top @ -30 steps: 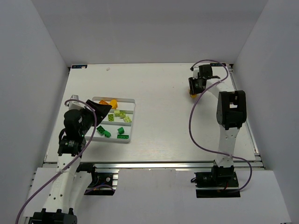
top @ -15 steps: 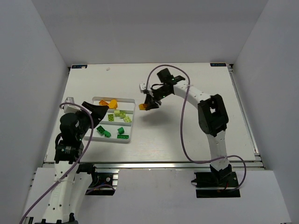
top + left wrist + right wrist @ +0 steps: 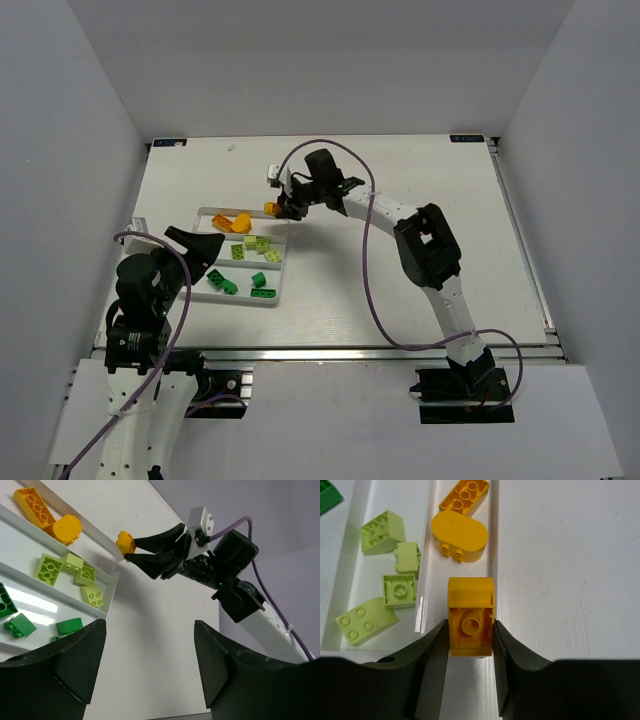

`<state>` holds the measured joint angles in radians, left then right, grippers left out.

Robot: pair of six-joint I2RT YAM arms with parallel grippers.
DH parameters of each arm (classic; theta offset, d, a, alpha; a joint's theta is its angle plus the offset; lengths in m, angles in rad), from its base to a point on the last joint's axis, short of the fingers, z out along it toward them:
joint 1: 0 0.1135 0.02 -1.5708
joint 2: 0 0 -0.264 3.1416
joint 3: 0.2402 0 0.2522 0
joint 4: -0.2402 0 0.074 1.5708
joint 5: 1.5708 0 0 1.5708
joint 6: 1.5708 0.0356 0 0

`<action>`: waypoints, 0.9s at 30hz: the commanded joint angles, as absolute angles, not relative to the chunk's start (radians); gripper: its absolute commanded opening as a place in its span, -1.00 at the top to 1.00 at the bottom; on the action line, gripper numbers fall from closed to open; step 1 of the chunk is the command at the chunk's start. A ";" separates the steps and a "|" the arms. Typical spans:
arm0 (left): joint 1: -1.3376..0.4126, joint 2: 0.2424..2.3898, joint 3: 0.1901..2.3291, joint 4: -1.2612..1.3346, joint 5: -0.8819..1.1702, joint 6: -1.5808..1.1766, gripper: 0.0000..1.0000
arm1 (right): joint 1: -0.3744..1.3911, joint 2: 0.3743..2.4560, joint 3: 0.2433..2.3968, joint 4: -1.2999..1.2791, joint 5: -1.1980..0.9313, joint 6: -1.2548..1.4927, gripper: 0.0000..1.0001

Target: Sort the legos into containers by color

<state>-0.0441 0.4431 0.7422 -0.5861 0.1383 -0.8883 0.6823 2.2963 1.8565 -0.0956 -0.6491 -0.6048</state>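
Yellow-orange brick [image 3: 470,623] is pinched between the two fingers of the right gripper [image 3: 470,632], jaws narrowed right onto its sides, hollow underside facing the wrist camera. It hangs in the air over the end of the tray [image 3: 277,303], lined up with the far compartment, close along that compartment's outer wall. In the left wrist view you can see the brick [image 3: 125,542] at the fingertips of the right gripper [image 3: 131,549], up off the tray [image 3: 112,582] near its far corner.

That same compartment has a long orange brick [image 3: 464,495] and the rounded yellow-orange piece [image 3: 459,536] lying in it, just beside each other. The middle compartment holds the lime bricks [image 3: 382,531], four of them, loosely scattered. The dark green bricks [image 3: 222,283] sit in the near compartment.

The left gripper [image 3: 147,665] is spread wide with nothing in it, hovering near the tray's left end.

From the top camera the held brick [image 3: 269,208] is a small block you can see held at the right gripper's fingertips. The right wrist view only catches a corner of one green piece, and the left gripper's own fingers cut off part of the near compartment.

It all sits on a white table [image 3: 400,270] boxed in by plain pale grey walls [image 3: 320,70], with a purple cable [image 3: 368,280] looping along the right arm.
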 commanded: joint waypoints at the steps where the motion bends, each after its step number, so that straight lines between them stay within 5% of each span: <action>1: -0.048 0.434 0.784 -0.644 0.121 -0.870 -0.61 | 0.713 2.327 1.914 0.023 -0.603 -0.532 0.46; 6: -0.048 0.403 0.781 -0.664 0.109 -0.873 -0.62 | 0.729 2.347 1.930 0.014 -0.603 -0.535 0.24; 13: -0.048 0.393 0.756 -0.638 0.121 -0.876 -0.62 | 0.726 2.332 1.927 -0.037 -0.597 -0.540 -0.75; 21: -0.048 0.397 0.744 -0.577 0.155 -0.855 -0.62 | 0.701 2.234 2.054 -0.156 -0.453 -0.362 -0.78; 27: -0.038 0.443 0.741 -0.470 0.279 -0.764 -0.81 | 0.666 2.106 2.106 -0.517 -0.292 -0.276 -0.79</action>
